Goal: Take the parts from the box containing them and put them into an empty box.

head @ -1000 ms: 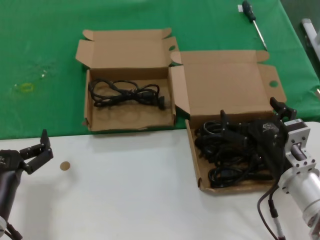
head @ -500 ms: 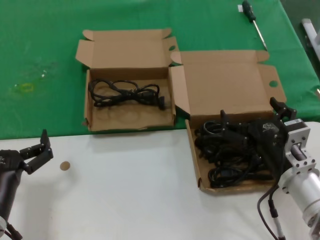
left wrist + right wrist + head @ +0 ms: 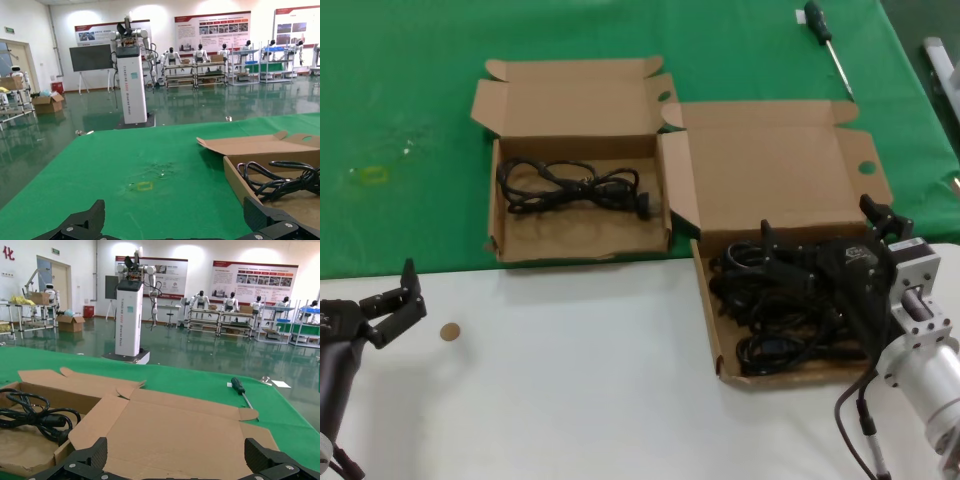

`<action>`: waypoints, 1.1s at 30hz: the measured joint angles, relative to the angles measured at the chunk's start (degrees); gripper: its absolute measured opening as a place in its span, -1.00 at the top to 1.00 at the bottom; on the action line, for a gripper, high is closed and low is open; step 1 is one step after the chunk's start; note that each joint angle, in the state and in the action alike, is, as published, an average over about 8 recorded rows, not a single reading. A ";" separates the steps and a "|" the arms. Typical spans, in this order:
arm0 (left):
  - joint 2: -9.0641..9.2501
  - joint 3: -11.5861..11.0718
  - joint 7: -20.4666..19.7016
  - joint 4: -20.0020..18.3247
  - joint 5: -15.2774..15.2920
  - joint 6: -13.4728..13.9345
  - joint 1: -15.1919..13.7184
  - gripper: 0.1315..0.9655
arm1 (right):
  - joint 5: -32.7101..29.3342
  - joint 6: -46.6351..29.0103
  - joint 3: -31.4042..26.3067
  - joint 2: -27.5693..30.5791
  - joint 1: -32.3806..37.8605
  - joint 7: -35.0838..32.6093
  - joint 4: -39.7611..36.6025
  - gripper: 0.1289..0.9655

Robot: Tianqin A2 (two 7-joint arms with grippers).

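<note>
Head view: the larger box [image 3: 775,200] occupies the right centre of the frame, lid folded back, tray toward the lower right. The tray holds a tangled heap of black power cables [image 3: 770,325]. The right pincer [image 3: 825,240] sits over the rear of that heap, fingers spread wide; nothing is seen between them, and whether they touch the cables cannot be told from this angle. The right wrist view confirms the spread: both fingertips show at the frame's lower corners with only the box lid between them.

The smaller box [image 3: 580,160] lies in the upper left centre, just beside the larger one. It already contains one coiled cable [image 3: 570,187] across the rear of its tray. A screwdriver [image 3: 825,40] rests on the green cloth at the upper right, its tip close to the larger box's lid.

The left pincer [image 3: 398,300] hovers at the lower left over the white part of the bench [image 3: 570,390], fingers open, holding nothing. It appears idle.

Step in hand, by judgement: pick-up of a further cable from the heap, with the grasp not yet made.

The next move requires:
1. Lowering the right pincer onto one bundle.
2. Closing on that bundle only.
3. Lifting clear of the tangle, since neighbouring cables may drag along.
4. Carrying toward the smaller box.
</note>
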 joint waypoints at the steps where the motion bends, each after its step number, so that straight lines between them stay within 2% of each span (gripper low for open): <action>1: 0.00 0.00 0.00 0.00 0.00 0.00 0.00 -1.00 | 0.00 0.00 0.00 0.00 0.00 0.00 0.00 -1.00; 33: 0.00 0.00 0.00 0.00 0.00 0.00 0.00 -1.00 | 0.00 0.00 0.00 0.00 0.00 0.00 0.00 -1.00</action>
